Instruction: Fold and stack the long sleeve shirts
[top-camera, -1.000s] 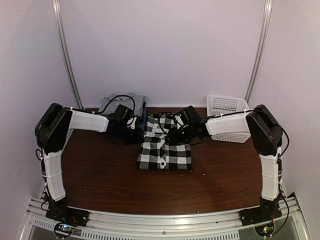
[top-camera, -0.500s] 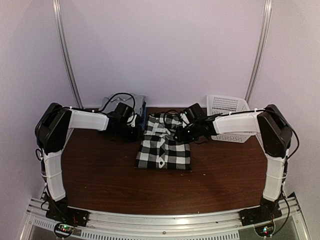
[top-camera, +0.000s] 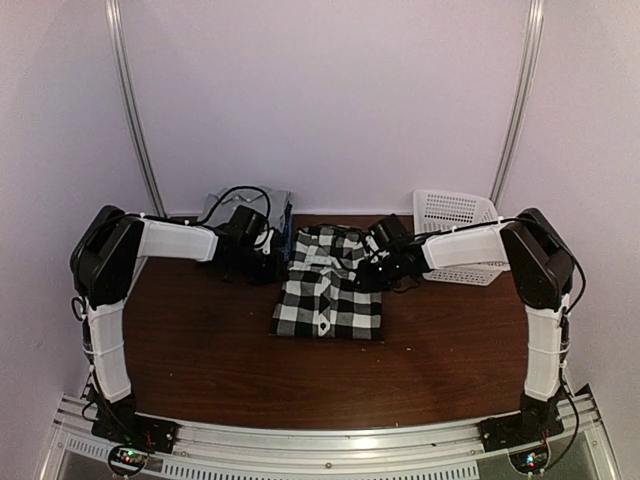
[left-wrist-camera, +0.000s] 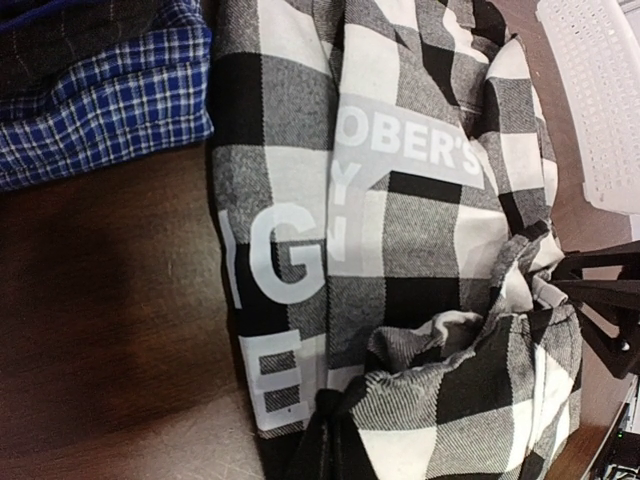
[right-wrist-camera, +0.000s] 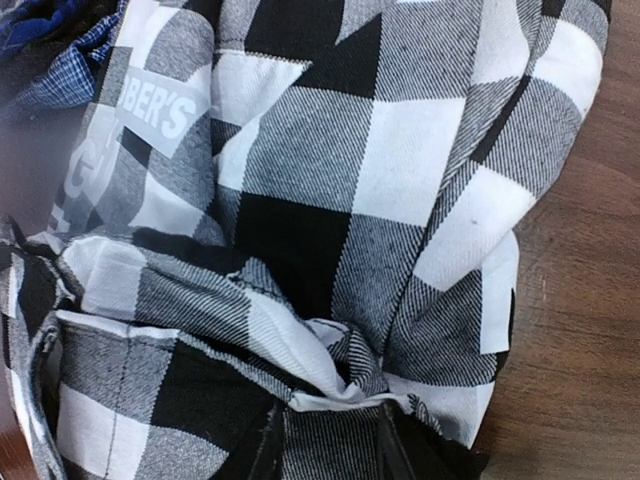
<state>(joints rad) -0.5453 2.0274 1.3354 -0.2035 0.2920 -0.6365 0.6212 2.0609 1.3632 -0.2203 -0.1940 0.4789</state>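
Checked shirt is laid mid-table, partly folded. A bunched fold is just below the partly open right end effector; the left end effector looks pinched shut on the opposite edge. If it's pulled unevenly, the folds could get dragged undone.

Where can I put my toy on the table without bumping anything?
The wide bare wood of the table in front of the checked shirt, down to the near edge. It's crowded at the back: shirt pile, left gripper, right gripper, basket.
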